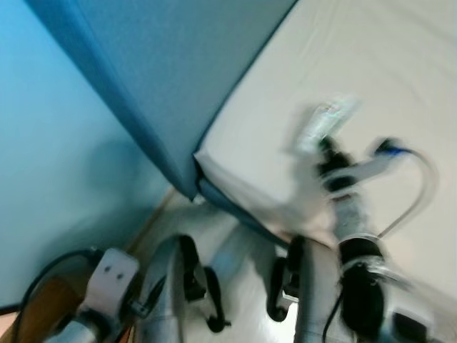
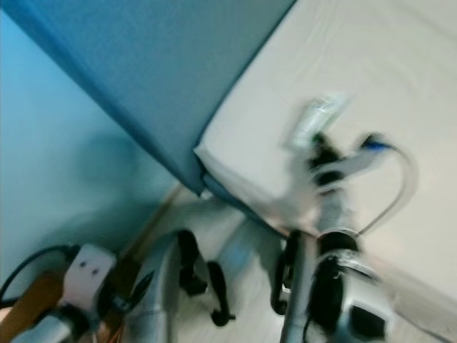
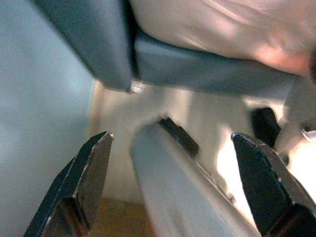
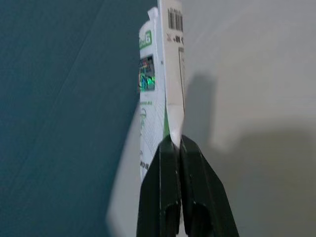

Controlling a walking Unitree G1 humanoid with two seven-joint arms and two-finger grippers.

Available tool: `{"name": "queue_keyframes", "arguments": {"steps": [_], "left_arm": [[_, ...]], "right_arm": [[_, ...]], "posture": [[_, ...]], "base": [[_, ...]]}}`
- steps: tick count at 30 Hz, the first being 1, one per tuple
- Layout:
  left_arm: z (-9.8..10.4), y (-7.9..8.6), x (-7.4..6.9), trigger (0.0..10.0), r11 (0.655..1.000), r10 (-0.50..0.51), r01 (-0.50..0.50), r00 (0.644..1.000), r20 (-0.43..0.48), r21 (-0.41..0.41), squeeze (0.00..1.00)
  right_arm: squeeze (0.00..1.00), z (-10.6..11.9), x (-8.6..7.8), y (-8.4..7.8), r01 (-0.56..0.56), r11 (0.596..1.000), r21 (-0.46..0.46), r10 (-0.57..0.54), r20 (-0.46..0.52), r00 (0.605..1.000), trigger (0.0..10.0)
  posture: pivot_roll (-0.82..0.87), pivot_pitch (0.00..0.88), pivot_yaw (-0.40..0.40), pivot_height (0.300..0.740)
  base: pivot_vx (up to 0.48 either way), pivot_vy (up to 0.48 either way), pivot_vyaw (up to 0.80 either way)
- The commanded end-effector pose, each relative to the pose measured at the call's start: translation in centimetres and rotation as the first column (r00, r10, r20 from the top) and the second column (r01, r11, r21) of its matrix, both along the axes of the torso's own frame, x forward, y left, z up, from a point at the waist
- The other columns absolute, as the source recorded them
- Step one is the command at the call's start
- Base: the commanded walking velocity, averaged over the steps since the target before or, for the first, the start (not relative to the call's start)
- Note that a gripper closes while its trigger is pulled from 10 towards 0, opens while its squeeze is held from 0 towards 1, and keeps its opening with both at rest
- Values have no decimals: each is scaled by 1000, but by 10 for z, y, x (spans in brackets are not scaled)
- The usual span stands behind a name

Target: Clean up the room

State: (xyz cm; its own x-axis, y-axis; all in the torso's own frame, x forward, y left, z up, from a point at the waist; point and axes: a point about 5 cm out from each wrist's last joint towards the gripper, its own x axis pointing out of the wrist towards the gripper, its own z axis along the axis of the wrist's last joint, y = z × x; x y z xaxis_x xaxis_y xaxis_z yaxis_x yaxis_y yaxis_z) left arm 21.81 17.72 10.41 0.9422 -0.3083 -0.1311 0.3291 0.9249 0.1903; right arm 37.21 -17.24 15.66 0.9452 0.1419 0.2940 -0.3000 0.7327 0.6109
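Two black fingers of the right gripper (image 4: 175, 148) are pressed together on the bottom edge of a white packet (image 4: 160, 89) — its long axis runs straight on from the fingers. Seen from the head, blurred, the packet hangs above the pale mattress (image 1: 400, 64), near the blue headboard (image 1: 164, 71). Lower and moving, the left gripper (image 3: 173, 163) is spread wide, holding nothing — floor beneath it.
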Motion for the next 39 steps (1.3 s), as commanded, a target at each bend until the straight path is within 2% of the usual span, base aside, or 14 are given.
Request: {"name": "queue_keyframes", "arguments": {"steps": [1, 4, 5, 6, 7, 11, 14, 15, 21, 22, 26, 34, 36, 39], "left_arm": [[-20, 3, 11, 10000, 997, 68, -70, 996, -60, -34, 0], [-17, -1, 25, 10000, 995, 79, -81, 996, -37, -61, 0], [-14, -5, 40, 10000, 990, 96, -96, 995, -14, -101, 0], [-10, -11, 57, 10000, 984, 109, -107, 994, 4, -144, 0], [-4, -20, 71, 10000, 979, 106, -99, 994, 28, -179, 0], [0, -36, 93, 10000, 972, 87, -77, 995, 38, -220, 0], [-3, -45, 98, 10000, 966, 71, -64, 997, 21, -249, 0], [-16, -59, 104, 10000, 961, 46, -53, 998, -30, -273, 0], [-24, -64, 103, 10000, 960, 38, -53, 998, -58, -275, 0], [-38, -68, 100, 10000, 961, 41, -71, 992, -116, -267, 0], [-58, -71, 99, 10000, 968, 43, -89, 980, -192, -234, 0], [-79, -75, 92, 10000, 972, 29, -96, 954, -297, -213, 0], [-91, -86, 83, 10000, 978, -43, -31, 937, -347, -204, 0], [-95, -88, 79, 10000, 983, -69, 3, 931, -358, -181, 0]], "right_arm": [[0, 1, -3, 10, -42, 999, 19, 42, 6, 999, 0], [0, 2, -6, 18, -68, 997, 26, 68, 10, 998, 0], [0, -2, -7, 23, -78, 997, 14, 78, -7, 997, 0], [0, -9, -4, 28, -86, 996, -28, 85, -46, 995, 9804], [0, -14, -4, 31, -93, 993, -78, 88, -70, 994, 10000], [0, -22, -1, 29, -104, 987, -127, 89, -118, 989, 10000], [0, -25, -2, 22, -81, 989, -126, 65, -127, 990, 10000], [0, -37, -7, 10, -29, 990, -140, 2, -194, 981, 10000], [0, -49, -11, 6, -13, 987, -162, -28, -252, 967, 10000], [0, -78, -22, 6, -32, 979, -203, -47, -372, 927, 10000], [0, -113, -38, 15, -119, 954, -275, -42, -516, 855, 10000], [0, -146, -60, 16, -224, 905, -363, -81, -661, 746, 10000], [0, -164, -76, 13, -275, 875, -399, -115, -723, 682, 10000], [0, -169, -81, 12, -287, 868, -404, -123, -737, 664, 10000]], "posture": [[49, 369, 16, 579], [49, 369, 16, 579], [28, 289, 9, 579], [8, 224, -1, 579], [-5, 194, -6, 579], [-16, 132, -11, 579], [-34, 67, -5, 584], [-44, 3, 13, 594], [-45, 0, 17, 599], [-41, 0, 16, 609], [-40, 0, 12, 629], [-52, 0, 6, 654], [-43, 0, 1, 669], [-43, 0, 1, 674]], "base": [[0, 0, 0], [0, 0, 0], [0, 0, 0], [0, 0, 0], [0, 0, 0], [0, 0, 0], [0, 0, 0], [0, 0, 0], [0, 0, 0], [0, 0, 0], [0, 0, 0], [0, 0, 0], [0, 0, 0], [0, 0, 0]]}}
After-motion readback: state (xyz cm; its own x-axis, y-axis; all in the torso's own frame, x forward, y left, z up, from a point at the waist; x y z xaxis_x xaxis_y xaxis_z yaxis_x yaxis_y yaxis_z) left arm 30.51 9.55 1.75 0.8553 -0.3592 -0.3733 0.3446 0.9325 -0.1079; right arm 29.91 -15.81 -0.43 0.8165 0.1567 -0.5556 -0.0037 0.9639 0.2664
